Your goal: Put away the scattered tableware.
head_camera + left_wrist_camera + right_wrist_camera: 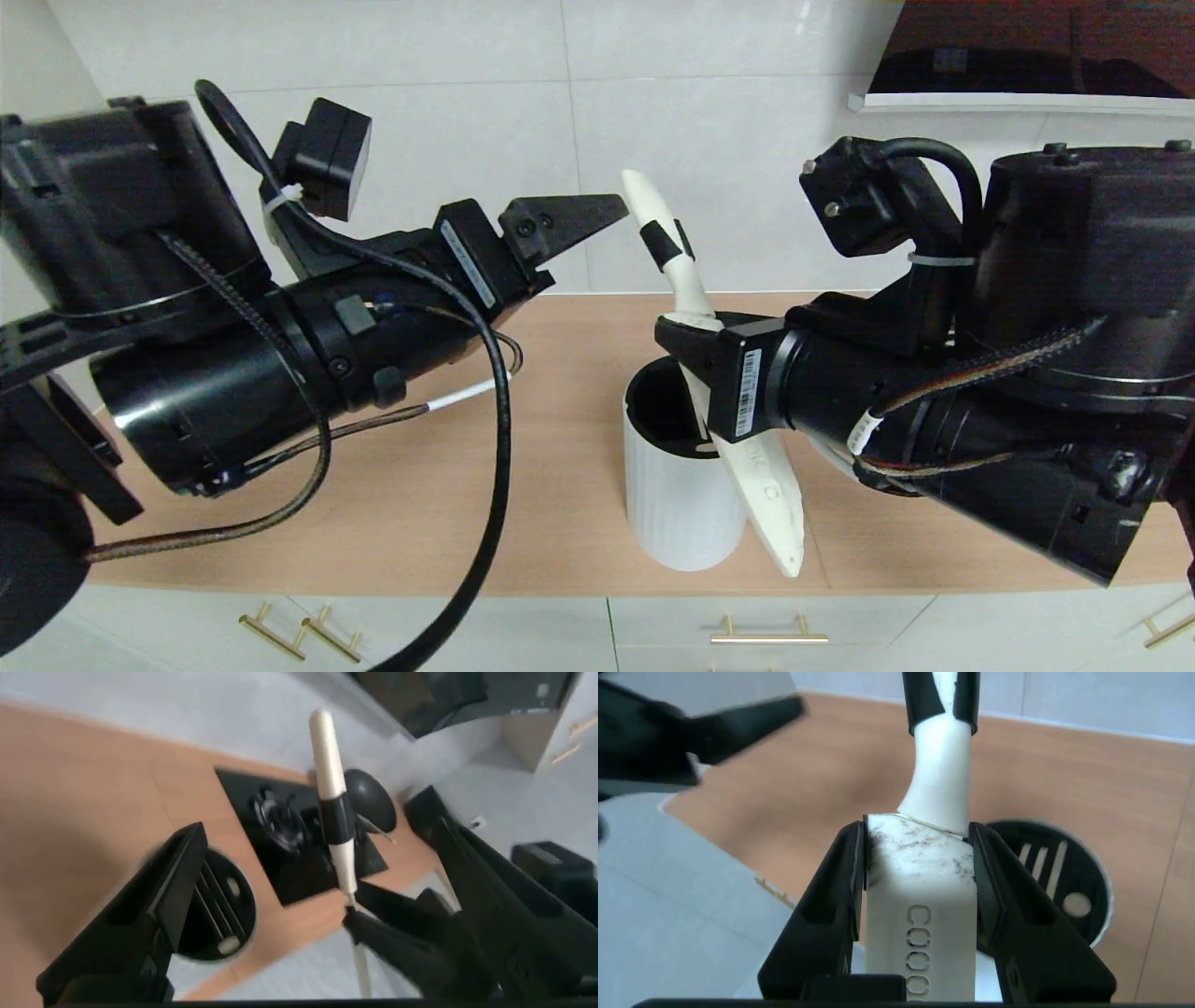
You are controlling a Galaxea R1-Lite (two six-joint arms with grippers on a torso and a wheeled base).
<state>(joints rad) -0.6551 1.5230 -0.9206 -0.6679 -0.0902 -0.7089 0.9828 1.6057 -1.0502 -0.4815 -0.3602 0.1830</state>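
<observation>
A white knife (pixel 695 280) with a black band on its handle is held upright-tilted in the air, handle up and blade tip down. My right gripper (pixel 698 343) is shut on it at the base of the blade (pixel 920 896), one finger on each side. My left gripper (pixel 597 210) stands open beside the top of the handle; in the left wrist view the handle (pixel 329 784) rises between its spread fingers (pixel 168 896). A white ribbed holder (pixel 681 509) with a black slotted inside (pixel 1055 887) stands on the counter below the knife.
The wooden counter (pixel 560 420) runs along a white tiled wall. A black hob (pixel 280 826) with a dark pot (pixel 369 793) lies farther along it. Drawers with brass handles (pixel 767 639) sit under the counter's front edge.
</observation>
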